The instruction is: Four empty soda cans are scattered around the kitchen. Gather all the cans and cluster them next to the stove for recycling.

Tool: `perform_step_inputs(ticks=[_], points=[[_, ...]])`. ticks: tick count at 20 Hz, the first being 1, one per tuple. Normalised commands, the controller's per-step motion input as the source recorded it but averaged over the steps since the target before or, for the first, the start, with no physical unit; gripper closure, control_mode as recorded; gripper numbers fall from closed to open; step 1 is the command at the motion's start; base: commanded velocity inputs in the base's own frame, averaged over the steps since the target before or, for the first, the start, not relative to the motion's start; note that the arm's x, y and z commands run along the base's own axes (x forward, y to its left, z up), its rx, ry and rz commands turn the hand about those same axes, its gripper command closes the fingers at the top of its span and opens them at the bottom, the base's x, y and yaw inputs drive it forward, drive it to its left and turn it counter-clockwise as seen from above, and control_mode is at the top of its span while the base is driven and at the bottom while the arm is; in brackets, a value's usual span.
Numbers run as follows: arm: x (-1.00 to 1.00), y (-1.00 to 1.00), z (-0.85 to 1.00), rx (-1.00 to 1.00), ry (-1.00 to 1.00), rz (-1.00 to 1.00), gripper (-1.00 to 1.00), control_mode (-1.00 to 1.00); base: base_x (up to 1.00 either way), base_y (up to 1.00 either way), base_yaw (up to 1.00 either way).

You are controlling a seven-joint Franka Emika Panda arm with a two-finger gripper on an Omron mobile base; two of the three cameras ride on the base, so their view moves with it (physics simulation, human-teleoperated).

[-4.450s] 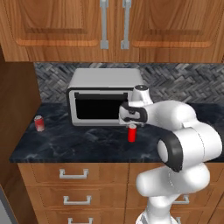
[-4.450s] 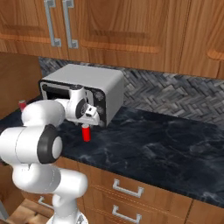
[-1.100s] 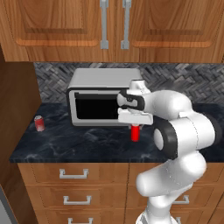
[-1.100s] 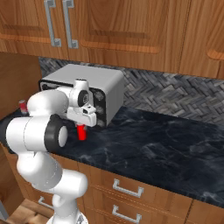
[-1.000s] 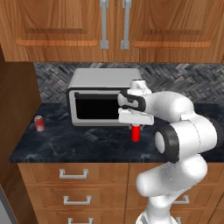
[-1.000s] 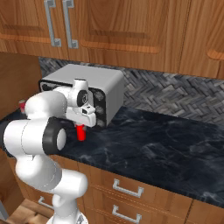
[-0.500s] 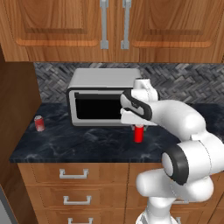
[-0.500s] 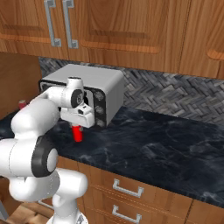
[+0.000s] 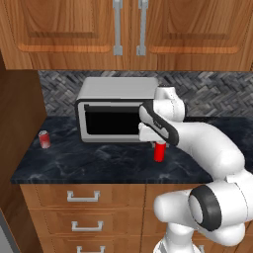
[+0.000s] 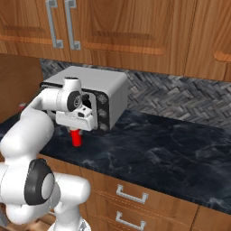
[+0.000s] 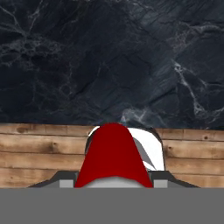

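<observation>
The dark marble counter (image 9: 99, 163) fills mid-frame, with the toaster oven (image 9: 116, 109) behind. Your gripper (image 9: 157, 144) is clamped on the red soda can (image 9: 159, 152) at centre. If you swing fast, the can may strike the oven. Another can (image 9: 44, 139) waits at left.

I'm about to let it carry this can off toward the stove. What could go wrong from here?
1. The hand is shut on the red can right in front of the toaster oven; a wide swing might clip it.
2. The can hangs below the fingers, held near its top, so a fast move might tilt or drop it onto the counter.
3. A second can at the counter's left end could be forgotten.
</observation>
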Motion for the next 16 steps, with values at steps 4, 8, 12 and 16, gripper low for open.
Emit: perform_step_inputs(ticks=[4,8,12,16], points=[[-0.18,0.01,0.22,0.04,0.00,0.10,1.00,-1.00,0.00,0.00,0.00],[-0.12,0.03,0.08,0.01,0.00,0.04,1.00,-1.00,0.00,0.00,0.00],[0.00,0.01,0.00,0.00,0.00,0.00,1.00,-1.00,0.00,0.00,0.00],[0.00,0.00,0.00,0.00,0.00,0.00,1.00,1.00,-0.05,0.00,0.00]])
